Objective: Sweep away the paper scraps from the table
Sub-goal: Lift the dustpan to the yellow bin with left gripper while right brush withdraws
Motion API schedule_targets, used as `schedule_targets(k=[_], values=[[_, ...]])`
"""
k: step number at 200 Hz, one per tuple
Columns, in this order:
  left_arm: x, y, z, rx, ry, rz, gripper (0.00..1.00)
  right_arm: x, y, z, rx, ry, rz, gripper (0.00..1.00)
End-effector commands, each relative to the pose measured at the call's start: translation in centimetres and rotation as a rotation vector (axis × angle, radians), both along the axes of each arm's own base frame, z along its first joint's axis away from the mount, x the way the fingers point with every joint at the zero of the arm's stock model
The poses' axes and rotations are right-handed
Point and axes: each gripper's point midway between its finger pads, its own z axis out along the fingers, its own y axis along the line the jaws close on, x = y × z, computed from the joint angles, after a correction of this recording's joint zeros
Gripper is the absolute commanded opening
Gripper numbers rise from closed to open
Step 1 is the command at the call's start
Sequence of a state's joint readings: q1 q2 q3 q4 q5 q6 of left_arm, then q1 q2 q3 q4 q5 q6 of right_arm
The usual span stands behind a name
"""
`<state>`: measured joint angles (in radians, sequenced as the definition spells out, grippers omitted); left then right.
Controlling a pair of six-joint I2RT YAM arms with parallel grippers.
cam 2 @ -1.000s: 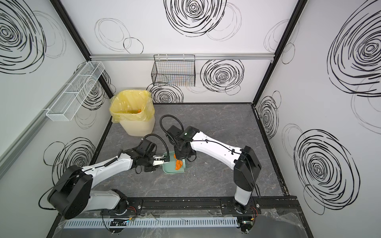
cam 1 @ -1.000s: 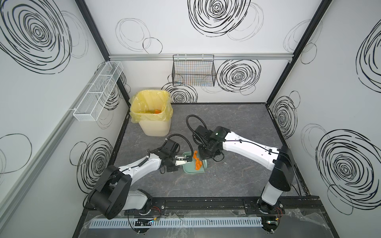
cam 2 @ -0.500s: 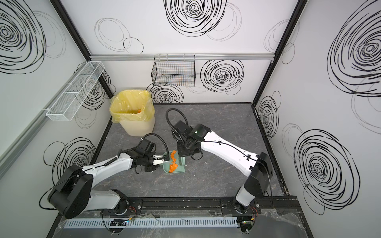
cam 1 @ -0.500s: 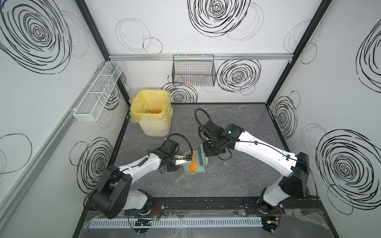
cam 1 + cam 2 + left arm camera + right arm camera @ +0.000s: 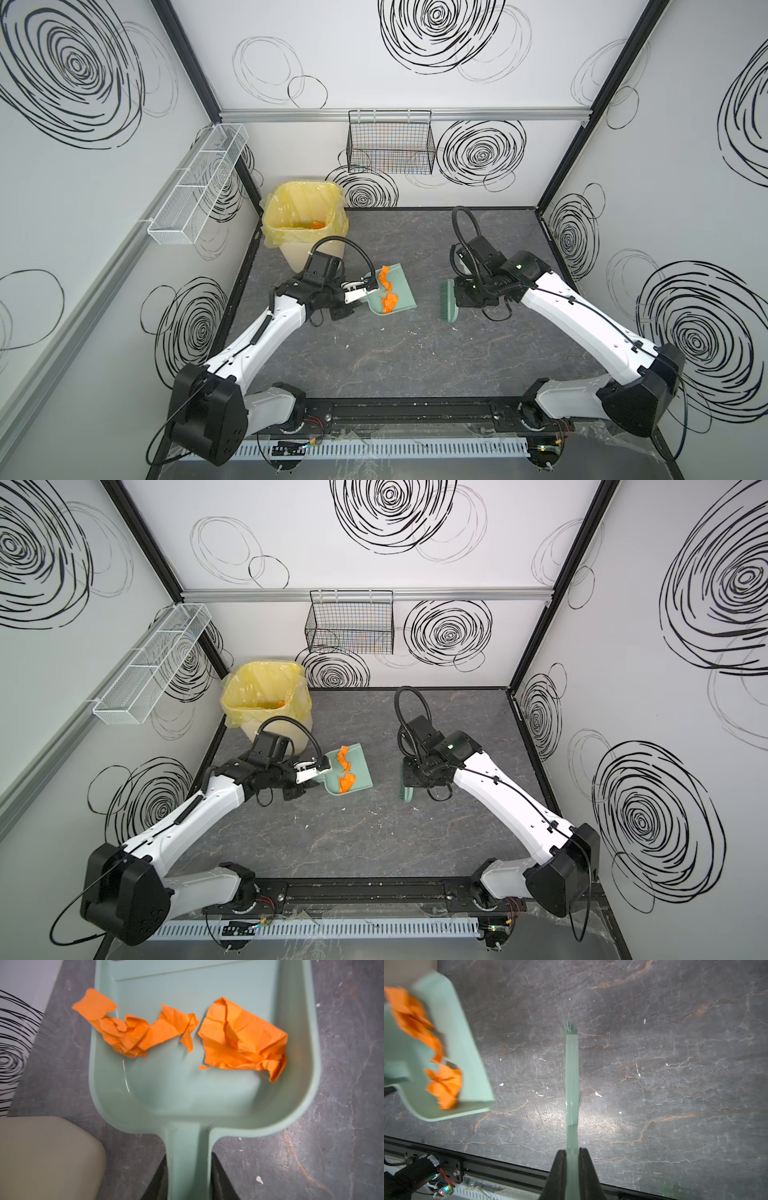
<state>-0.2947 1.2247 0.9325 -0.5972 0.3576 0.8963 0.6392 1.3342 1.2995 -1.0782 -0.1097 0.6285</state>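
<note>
Front edge: a black rail (image 5: 415, 411) carries both arm bases, with a white slotted cable duct (image 5: 374, 449) in front of it.

The counter (image 5: 415, 357) is dark grey with pale veins. A few small pale flecks (image 5: 347, 346) lie on its middle, too small to identify; they also show in the right wrist view (image 5: 598, 1094).

Mid-counter, right side: the right jaws are clamped tight on the handle of a pale green brush (image 5: 448, 300), seen edge-on in the right wrist view (image 5: 572, 1076). The bristles face the dustpan. Contact with the counter cannot be determined.

Mid-counter, left side: the left jaws are closed narrowly on the handle of a pale green dustpan (image 5: 401, 286), with one dark jaw on each side of the handle in the left wrist view (image 5: 187, 1088). Brush and dustpan are apart, with bare counter between them.

The paper scraps (image 5: 388, 301) visible here are bright orange, crumpled, and lie inside the dustpan in two clumps (image 5: 243, 1039). One clump overhangs the side wall nearest the bin.

Far left corner: a cream bin (image 5: 293, 257) with a yellow liner stands just beyond the dustpan; one orange scrap (image 5: 318, 224) is inside.

Walls: a black wire basket (image 5: 390, 145) hangs at the back and a white mesh tray (image 5: 199, 183) on the left.
</note>
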Motion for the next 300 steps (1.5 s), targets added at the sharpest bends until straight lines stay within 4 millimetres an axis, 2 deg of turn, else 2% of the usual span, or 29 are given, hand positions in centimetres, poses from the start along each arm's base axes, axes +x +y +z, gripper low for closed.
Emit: schedule_targets(k=[1,32,84,119,146,209,239,273,300], values=[[-0.6,0.8,3.2,-0.013,0.001,-0.030,0.00,0.7,-0.2,-0.3,0.021,-0.020,-0.004,0.00],[0.6,3.4,7.4,0.027,-0.054,-0.016,0.00,0.5,-0.9,-1.7,0.005,0.009,-0.019,0.00],[3.1,8.5,14.2,0.070,-0.127,0.041,0.00,0.9,-1.3,-2.2,0.022,-0.006,-0.023,0.00],[5.0,12.1,17.6,0.116,-0.190,0.102,0.00,1.1,-1.4,-2.4,0.024,-0.008,-0.020,0.00],[6.1,14.7,19.2,0.146,-0.213,0.145,0.00,1.2,-1.6,-2.6,0.027,-0.010,-0.021,0.00],[9.5,21.3,21.0,0.251,-0.252,0.241,0.00,1.4,-2.1,-2.8,0.032,-0.012,-0.023,0.00],[11.6,23.7,20.3,0.344,-0.257,0.265,0.00,1.4,-2.1,-2.9,0.034,-0.011,-0.024,0.00],[13.7,25.8,19.2,0.486,-0.265,0.266,0.00,1.2,-2.5,-3.1,0.022,-0.009,-0.032,0.00],[15.5,27.1,19.1,0.608,-0.297,0.270,0.00,1.3,-2.5,-3.0,0.027,-0.014,-0.040,0.00]])
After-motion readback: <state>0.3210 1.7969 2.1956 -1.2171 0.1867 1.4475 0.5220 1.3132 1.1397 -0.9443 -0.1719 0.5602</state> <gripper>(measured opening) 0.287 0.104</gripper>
